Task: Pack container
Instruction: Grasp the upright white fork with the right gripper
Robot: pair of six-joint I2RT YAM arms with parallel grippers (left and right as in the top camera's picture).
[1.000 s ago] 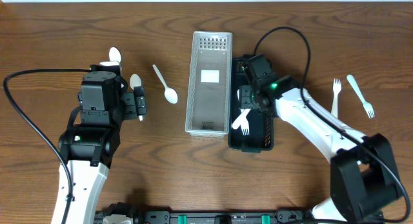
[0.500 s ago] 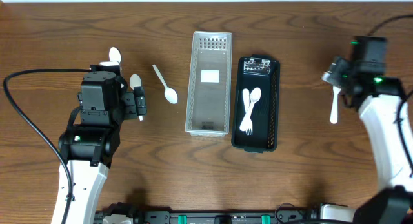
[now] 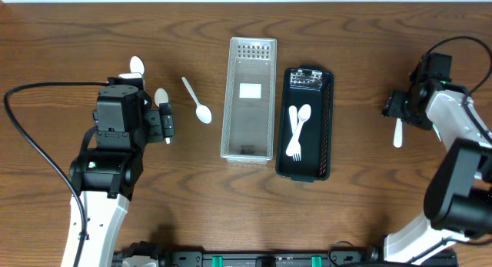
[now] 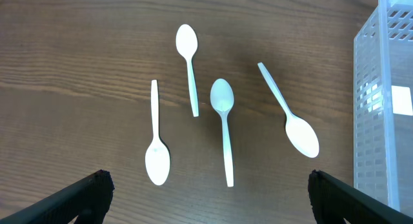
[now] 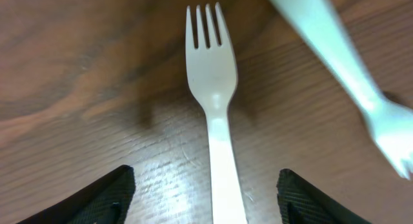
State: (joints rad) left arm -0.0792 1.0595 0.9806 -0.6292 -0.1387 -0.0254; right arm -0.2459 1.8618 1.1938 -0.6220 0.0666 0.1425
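A black tray [image 3: 323, 136] holds a white fork and a white spoon [image 3: 297, 128]. A clear slotted container [image 3: 250, 48] stands to its left, with nothing in it but a white label. My right gripper [image 3: 398, 111] is open and low over a white fork [image 5: 213, 88] on the table, whose handle runs between the fingers [image 5: 206, 201]. A second fork [image 5: 335, 50] lies next to it. My left gripper [image 3: 167, 122] is open above several white spoons [image 4: 223, 121], one of them [image 3: 197, 101] lying apart towards the container.
The clear container's wall [image 4: 387, 108] shows at the right edge of the left wrist view. The right arm's cable loops over the table's far right edge.
My right gripper left the fork in the black tray, swung to the table's right side, and now sits over the fork there. The left arm has not moved.
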